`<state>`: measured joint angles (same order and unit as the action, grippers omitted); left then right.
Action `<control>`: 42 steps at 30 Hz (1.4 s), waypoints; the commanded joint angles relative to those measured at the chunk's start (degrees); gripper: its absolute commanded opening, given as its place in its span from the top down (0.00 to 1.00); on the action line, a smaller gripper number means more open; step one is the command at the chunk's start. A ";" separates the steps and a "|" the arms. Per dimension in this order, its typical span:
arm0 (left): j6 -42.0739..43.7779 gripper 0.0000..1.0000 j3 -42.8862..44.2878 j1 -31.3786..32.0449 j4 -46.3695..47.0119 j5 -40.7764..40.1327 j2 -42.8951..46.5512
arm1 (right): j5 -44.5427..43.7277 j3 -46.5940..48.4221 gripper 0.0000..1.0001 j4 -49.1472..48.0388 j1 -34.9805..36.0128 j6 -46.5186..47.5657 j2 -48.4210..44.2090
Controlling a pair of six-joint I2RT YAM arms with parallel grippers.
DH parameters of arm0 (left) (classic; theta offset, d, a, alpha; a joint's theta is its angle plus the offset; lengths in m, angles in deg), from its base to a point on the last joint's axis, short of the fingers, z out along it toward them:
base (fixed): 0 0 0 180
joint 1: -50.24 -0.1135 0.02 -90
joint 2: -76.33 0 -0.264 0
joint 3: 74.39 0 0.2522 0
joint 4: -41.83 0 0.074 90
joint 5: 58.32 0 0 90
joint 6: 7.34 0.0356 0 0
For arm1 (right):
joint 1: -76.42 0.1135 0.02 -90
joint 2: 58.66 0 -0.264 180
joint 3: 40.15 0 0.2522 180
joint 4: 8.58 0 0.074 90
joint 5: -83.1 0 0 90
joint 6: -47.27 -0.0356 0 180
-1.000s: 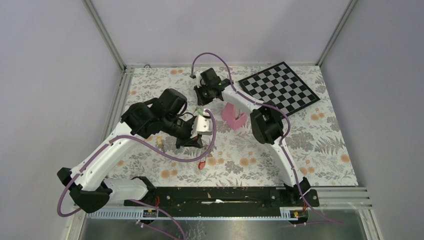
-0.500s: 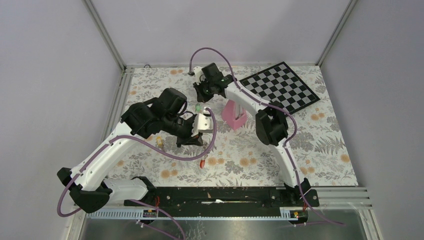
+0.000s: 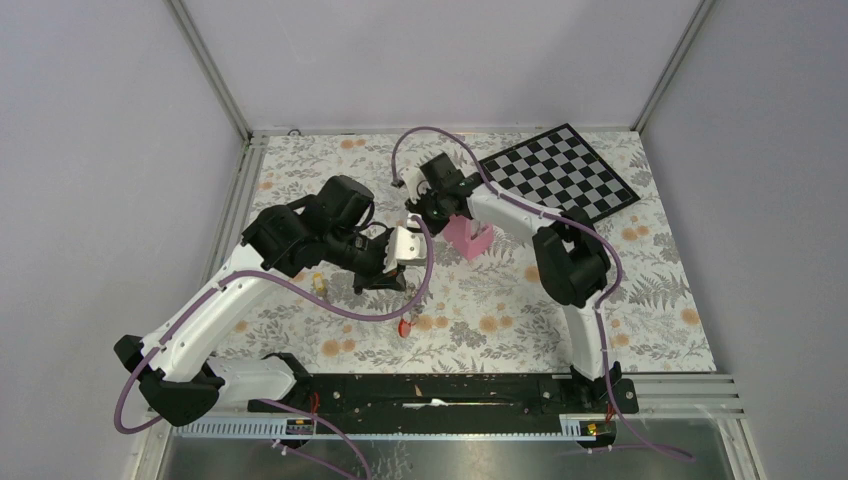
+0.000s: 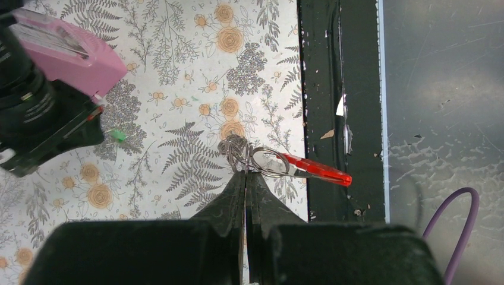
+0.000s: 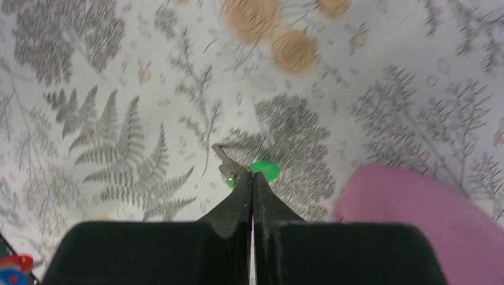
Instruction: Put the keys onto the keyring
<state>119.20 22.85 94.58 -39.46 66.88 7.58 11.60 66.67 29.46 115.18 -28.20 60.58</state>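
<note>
Fingers [image 4: 230,199] of the left gripper [image 4: 245,177] are being pressed fully together, and the keyring [image 4: 318,170] is being pinched between their tips at its thin wire loops, just beside a small grey metal bunch. The red bar of the keyring is being pointed away from the tips, toward the near edge of the table [image 3: 640,300]. In the top view the left gripper [image 3: 398,268] is being shown near the middle of the table, a little toward the left edge, and the red part is being seen closer to the near edge. The keyring is being held clear of the table. The right gripper [image 5: 252,178] is being held completely closed as well, and a small silver key [image 5: 223,157] with a green tag [image 5: 264,171] is being gripped at its head, its blade being pointed away from the fingertips. This gripper is being shown toward the far edge, just beside the pink pyramid [image 3: 468,238], and apart from the left gripper. A checkerboard [image 3: 560,175] is being seen in the far right corner. A small yellowish object [image 3: 320,283] is lying beside the left arm, toward the left edge; it is too small to be identified.
</note>
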 commanded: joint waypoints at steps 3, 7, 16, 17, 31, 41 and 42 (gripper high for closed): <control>4.01 1.00 2.50 0.15 -2.46 -1.64 -0.15 | 3.38 -9.38 1.00 -0.58 2.13 7.33 -11.87; 4.51 1.00 1.66 0.21 -3.19 -3.20 0.10 | 1.07 -16.39 1.00 -0.65 2.18 10.49 -17.64; 5.10 1.00 1.82 0.21 -3.21 -1.56 -1.50 | -5.98 -33.29 1.00 -1.52 2.02 17.51 -29.42; 5.28 1.00 1.78 0.22 -3.19 -1.40 -1.83 | -6.03 -34.75 1.00 -1.67 1.92 17.69 -30.47; 5.82 1.00 2.92 0.22 -2.46 -0.03 -4.10 | -5.25 -45.03 1.00 -3.34 -1.69 18.77 -35.49; 5.84 1.00 2.15 0.22 -1.69 -0.07 -4.02 | -4.57 -46.08 0.92 -3.00 -2.03 18.28 -34.54; 5.90 1.00 2.20 0.22 -1.72 -0.11 -3.95 | -4.45 -45.99 0.90 -2.68 -2.05 18.34 -34.47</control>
<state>123.83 22.92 94.58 -42.94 64.57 3.10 6.24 20.33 27.12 113.48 -10.41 26.79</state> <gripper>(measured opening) 0.010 0.079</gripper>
